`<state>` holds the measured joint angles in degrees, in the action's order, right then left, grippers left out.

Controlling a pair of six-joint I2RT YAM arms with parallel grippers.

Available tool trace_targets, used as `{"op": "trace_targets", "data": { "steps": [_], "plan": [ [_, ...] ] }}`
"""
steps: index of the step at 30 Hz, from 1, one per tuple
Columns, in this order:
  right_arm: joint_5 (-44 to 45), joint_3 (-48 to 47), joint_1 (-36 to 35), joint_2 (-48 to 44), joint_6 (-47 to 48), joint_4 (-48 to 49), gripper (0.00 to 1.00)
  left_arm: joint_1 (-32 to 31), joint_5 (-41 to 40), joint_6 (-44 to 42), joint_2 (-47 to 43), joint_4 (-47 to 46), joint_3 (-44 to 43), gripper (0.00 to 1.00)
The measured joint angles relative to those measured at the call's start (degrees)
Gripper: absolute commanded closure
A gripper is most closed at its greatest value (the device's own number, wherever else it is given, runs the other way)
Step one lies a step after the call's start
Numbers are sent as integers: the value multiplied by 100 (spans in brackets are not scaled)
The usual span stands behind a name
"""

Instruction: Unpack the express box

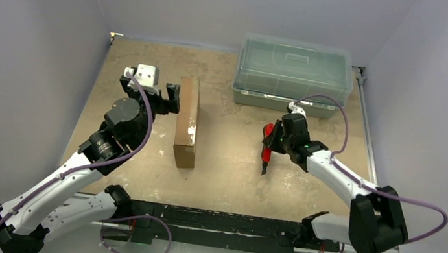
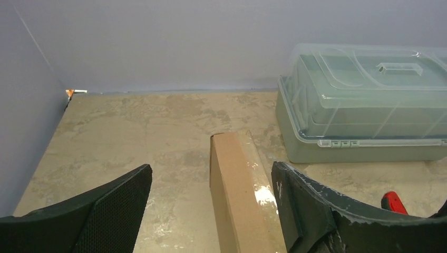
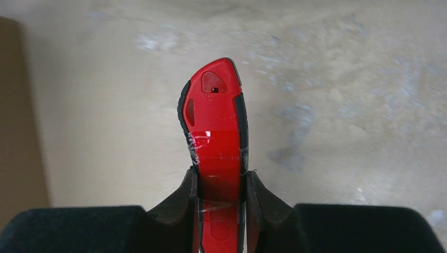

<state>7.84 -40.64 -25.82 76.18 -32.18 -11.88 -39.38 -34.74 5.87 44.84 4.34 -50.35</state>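
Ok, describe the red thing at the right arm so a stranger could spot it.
Find the translucent grey-green lidded plastic bin at the far right of the table. Just in front of it, the right arm's tool grips a slim red plastic cutter with black edges. It is the only red item; the brown cardboard box left of it is far bigger.

FREE: bare counter (image 1: 230,160) centre to 6 o'clock, 11 o'clock corner | BLOCKED: express box (image 1: 188,122) on edge 9 o'clock; plastic bin (image 1: 294,73) 1 o'clock; red knife (image 1: 266,146) 3 o'clock
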Motion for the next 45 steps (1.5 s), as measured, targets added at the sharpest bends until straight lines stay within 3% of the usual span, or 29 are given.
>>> {"op": "trace_targets", "data": {
  "steps": [10, 17, 26, 30, 41, 45],
  "plan": [
    [-2553, 905, -7, -2031, -426, 2389, 100, 0, 413, 1182, -531, 1080, -487, 1],
    [-3836, 485, -4, -1965, -1075, 3742, 100, 11, 1563, 2271, -1012, 1145, -717, 4],
    [-4382, 339, -13, -1628, -2614, 5257, 100, 15, 4669, 3331, 140, -643, 111, 11],
    [-4334, 341, -61, -1683, -3209, 5864, 100, 15, 5576, 3812, 605, -1497, 323, 11],
    [-4293, 339, -319, -1742, -3899, 6645, 100, -22, 6806, 5591, 1279, -4887, 1434, 12],
    [-4280, 334, -446, -1727, -3928, 6699, 100, -365, 6839, 5803, 1563, -5512, 1462, 21]
  ]
}}
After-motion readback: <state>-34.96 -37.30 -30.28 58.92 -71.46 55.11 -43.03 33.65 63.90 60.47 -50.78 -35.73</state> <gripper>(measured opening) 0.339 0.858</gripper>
